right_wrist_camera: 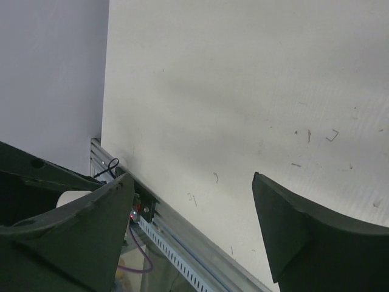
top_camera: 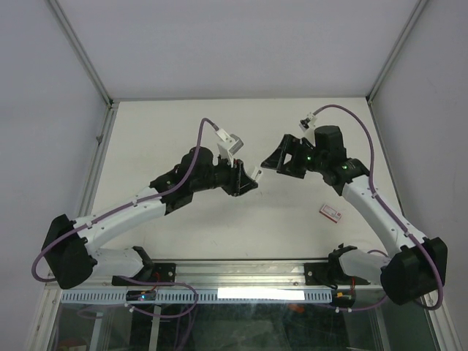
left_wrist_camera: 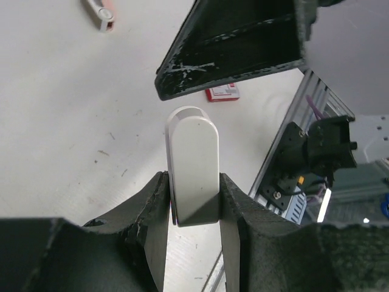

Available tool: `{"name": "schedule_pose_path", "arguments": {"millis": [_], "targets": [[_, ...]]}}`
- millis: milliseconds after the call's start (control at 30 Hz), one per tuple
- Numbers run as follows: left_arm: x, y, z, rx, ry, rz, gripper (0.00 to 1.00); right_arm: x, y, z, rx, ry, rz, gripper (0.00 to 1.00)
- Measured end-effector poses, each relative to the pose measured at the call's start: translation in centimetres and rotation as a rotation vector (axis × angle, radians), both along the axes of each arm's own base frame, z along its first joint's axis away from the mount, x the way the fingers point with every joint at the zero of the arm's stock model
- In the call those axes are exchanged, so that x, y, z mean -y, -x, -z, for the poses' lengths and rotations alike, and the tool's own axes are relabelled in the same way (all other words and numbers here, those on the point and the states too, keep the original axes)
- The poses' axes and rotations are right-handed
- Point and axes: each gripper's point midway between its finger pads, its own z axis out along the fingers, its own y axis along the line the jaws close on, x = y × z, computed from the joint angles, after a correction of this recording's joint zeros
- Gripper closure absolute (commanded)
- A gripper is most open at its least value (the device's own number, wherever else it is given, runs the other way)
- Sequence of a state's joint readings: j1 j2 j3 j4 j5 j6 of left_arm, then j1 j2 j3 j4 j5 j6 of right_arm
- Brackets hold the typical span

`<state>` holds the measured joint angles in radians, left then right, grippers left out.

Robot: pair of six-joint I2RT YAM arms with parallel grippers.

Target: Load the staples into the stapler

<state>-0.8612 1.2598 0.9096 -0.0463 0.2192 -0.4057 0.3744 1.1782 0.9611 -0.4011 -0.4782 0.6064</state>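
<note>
Items number one stapler point(left_wrist_camera: 193, 152), one red-and-white box point(left_wrist_camera: 222, 92) and one small pale piece point(left_wrist_camera: 100, 13), the last two lying apart on the table point(top_camera: 183, 124). The left gripper point(left_wrist_camera: 193, 179) clamps the stapler off the table; the right gripper point(right_wrist_camera: 191, 177) gapes empty just beside it. What the box holds cannot be seen.

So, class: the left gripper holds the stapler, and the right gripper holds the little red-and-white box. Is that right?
One slip: the right gripper is open and empty, as the right wrist view shows. The box lies on the table. The left gripper does hold the stapler.
</note>
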Motion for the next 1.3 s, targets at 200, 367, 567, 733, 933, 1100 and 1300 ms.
{"name": "schedule_pose_path", "arguments": {"millis": [200, 367, 567, 733, 933, 1100, 1300], "targets": [[-0.6, 2.1, -2.2, 0.134, -0.028, 0.154, 1.0, -0.4, 2.5, -1.9, -0.001, -0.067, -0.094, 0.23], [-1.6, 3.1, -1.5, 0.188, -0.092, 0.224, 1.0, -1.7, 4.7, -2.9, -0.052, -0.159, -0.213, 0.28], [-2.8, 3.6, -1.3, 0.263, -0.162, 0.271, 1.0, -2.5, 5.8, -4.2, -0.074, -0.243, -0.277, 0.38], [-3.1, 3.6, -1.2, 0.293, -0.185, 0.281, 1.0, -2.9, 6.3, -4.1, -0.097, -0.276, -0.289, 0.47], [-3.2, 3.6, -1.3, 0.307, -0.19, 0.286, 1.0, -4.0, 7.4, -3.6, -0.134, -0.286, -0.332, 0.53], [-3.4, 3.6, -1.5, 0.323, -0.19, 0.287, 1.0, -4.7, 7.7, -3.3, -0.158, -0.289, -0.352, 0.58], [-3.6, 3.4, -1.8, 0.336, -0.192, 0.273, 1.0, -5.0, 7.7, -3.5, -0.162, -0.3, -0.356, 0.65]]}}
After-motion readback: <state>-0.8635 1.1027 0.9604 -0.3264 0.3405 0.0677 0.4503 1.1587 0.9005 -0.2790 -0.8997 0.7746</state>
